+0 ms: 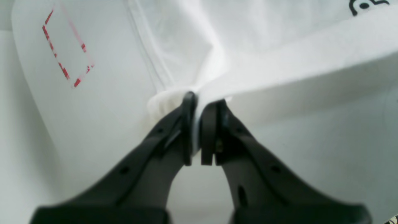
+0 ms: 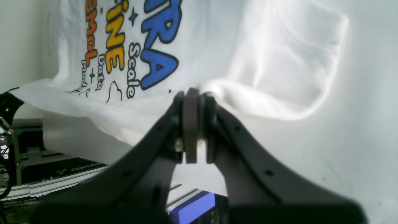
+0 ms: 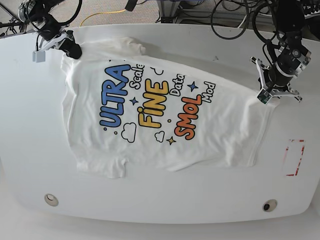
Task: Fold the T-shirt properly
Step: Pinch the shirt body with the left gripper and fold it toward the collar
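Note:
The white T-shirt [image 3: 150, 125] lies spread on the white table [image 3: 200, 200], print side up, showing blue "ULTRA", yellow "FINE" and orange "SMOL". At the shirt's right edge my left gripper [image 3: 264, 96] is shut on a bunch of fabric. The left wrist view shows that gripper [image 1: 199, 104] pinching the white cloth [image 1: 279, 56], which is lifted and stretched away from it. My right gripper [image 3: 74, 50] is shut on the shirt's far left corner. In the right wrist view it [image 2: 196, 93] clamps the cloth edge, and the printed T-shirt [image 2: 217, 46] stretches beyond it.
A red dashed rectangle [image 3: 294, 157] is marked on the table to the right of the shirt, also showing as a red mark [image 1: 67, 51] in the left wrist view. Two round holes [image 3: 50, 199] [image 3: 269, 205] sit near the front edge. Cables [image 3: 235, 20] lie behind the table.

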